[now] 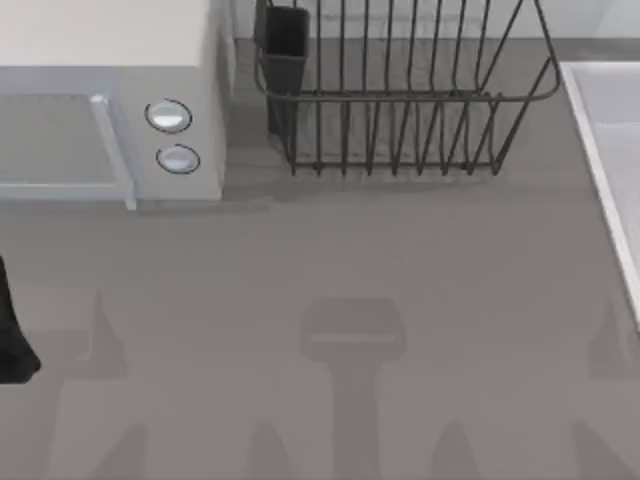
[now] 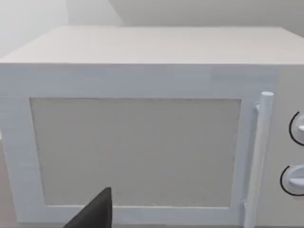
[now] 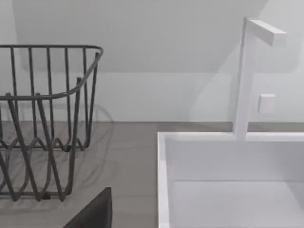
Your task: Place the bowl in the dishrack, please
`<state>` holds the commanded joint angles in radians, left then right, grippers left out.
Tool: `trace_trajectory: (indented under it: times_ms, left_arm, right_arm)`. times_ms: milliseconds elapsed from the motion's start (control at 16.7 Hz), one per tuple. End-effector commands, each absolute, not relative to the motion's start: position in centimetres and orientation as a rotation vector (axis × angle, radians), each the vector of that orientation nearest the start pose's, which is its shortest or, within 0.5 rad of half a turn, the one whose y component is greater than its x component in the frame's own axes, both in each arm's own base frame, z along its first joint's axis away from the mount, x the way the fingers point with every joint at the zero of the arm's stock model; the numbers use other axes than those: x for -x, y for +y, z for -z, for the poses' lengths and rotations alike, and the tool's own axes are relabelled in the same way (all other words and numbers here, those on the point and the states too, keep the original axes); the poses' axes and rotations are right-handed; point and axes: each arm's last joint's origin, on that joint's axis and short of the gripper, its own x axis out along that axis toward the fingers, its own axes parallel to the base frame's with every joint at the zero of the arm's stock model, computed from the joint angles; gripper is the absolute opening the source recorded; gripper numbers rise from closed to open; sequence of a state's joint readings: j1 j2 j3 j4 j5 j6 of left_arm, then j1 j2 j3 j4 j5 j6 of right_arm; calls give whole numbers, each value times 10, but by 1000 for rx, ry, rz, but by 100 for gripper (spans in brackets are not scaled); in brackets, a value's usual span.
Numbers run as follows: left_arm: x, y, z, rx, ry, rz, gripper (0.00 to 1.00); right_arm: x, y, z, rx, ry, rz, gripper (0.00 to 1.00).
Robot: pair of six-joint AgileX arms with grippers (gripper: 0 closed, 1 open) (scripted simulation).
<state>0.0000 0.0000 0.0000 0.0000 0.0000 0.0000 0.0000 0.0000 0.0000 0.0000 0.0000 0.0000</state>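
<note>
1. Since the dishrack [image 1: 400,100] has nothing in it, I'd say the task is at its very first step: the bowl hasn't been picked up yet, and honestly I can't tell where the bowl is from here.
2. The left gripper [image 2: 92,213] is well to the left of the dishrack, facing the microwave [image 1: 110,100] door. The right gripper [image 3: 92,211] is off to the dishrack's right, looking at its flared side and the white sink [image 1: 610,150] just beside it. Can't tell whether either one is open or closed.
3. The next move probably means finding the bowl first, then reaching it with whichever arm is nearer.
4. The dark cutlery cup [image 1: 285,45] sits at the dishrack's left corner, so the bowl should drop among the tines instead.
5. No brands or labels: the microwave's two knobs [image 1: 168,116] are plain, with nothing readable.
</note>
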Motion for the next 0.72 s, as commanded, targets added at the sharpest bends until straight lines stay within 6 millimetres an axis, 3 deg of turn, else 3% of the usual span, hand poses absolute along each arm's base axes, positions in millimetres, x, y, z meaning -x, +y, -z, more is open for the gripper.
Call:
trace_trajectory:
  times_ms: [180, 360, 540, 720]
  left_arm:
    - [-106, -1, -160, 0, 0, 0, 100]
    - [-106, -1, -160, 0, 0, 0, 100]
    - [-106, -1, -160, 0, 0, 0, 100]
    - [-106, -1, -160, 0, 0, 0, 100]
  right_arm:
    - [-106, -2, -162, 6, 11, 5, 100]
    - [-107, -7, -178, 50, 100, 50, 100]
    - [-114, -17, -204, 114, 286, 119, 100]
    - [-135, -34, -225, 164, 574, 174, 100]
